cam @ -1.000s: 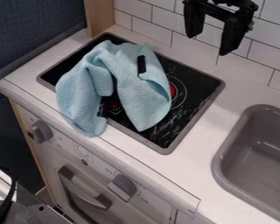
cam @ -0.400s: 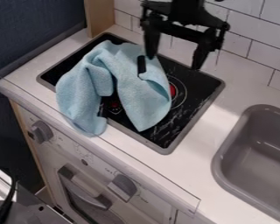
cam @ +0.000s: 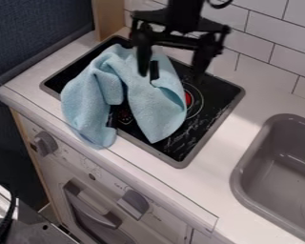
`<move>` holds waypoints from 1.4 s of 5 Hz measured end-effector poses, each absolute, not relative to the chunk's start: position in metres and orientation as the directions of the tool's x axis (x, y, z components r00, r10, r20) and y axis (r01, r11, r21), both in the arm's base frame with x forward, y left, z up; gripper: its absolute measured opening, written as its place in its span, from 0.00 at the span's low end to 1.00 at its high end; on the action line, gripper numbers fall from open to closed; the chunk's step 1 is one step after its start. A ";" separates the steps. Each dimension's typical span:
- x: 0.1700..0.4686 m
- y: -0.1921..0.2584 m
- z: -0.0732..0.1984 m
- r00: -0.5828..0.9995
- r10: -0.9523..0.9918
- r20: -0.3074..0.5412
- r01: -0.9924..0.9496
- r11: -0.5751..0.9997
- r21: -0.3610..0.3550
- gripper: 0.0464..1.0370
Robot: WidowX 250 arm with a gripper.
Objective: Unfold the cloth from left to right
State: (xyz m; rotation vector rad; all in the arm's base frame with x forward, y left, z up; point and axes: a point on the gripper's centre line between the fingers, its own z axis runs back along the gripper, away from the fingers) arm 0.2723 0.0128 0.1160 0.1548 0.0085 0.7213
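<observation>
The black gripper (cam: 170,74) hangs open over the upper right part of the cloth and the back of the stove, its two fingers wide apart with nothing between them. Its left finger is in front of the cloth's upper part in the view; whether it touches cannot be told. The light blue cloth (cam: 156,107) lies bunched and folded over the left and middle of the black stove top (cam: 209,112), with one end hanging over the stove's front left rim onto the counter.
To the right a grey sink (cam: 244,167) is set into the white counter (cam: 235,128). A tiled wall (cam: 269,57) runs behind, and a wooden post (cam: 108,18) stands at the back left. Knobs (cam: 135,202) stick out along the front.
From the upper right, the gripper has moved left and somewhat down in the view, to above the cloth's right part. The cloth has kept its shape and place.
</observation>
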 end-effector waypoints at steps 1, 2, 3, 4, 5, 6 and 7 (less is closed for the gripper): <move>0.263 0.038 0.086 0.566 0.824 -0.017 -0.824 0.566 0.016 0.97; 0.260 0.053 0.062 0.358 0.931 -0.068 -0.933 0.355 -0.060 0.97; 0.262 0.060 0.043 0.270 0.959 -0.089 -0.962 0.271 0.005 0.93; 0.272 0.055 0.040 0.286 0.955 -0.077 -0.958 0.288 0.010 0.64; 0.276 0.046 0.038 0.271 0.958 -0.095 -0.963 0.269 -0.033 0.33; 0.283 0.036 0.038 0.285 0.951 -0.122 -0.957 0.275 -0.091 0.11; 0.286 0.021 0.040 0.283 0.943 -0.178 -0.957 0.265 -0.120 0.01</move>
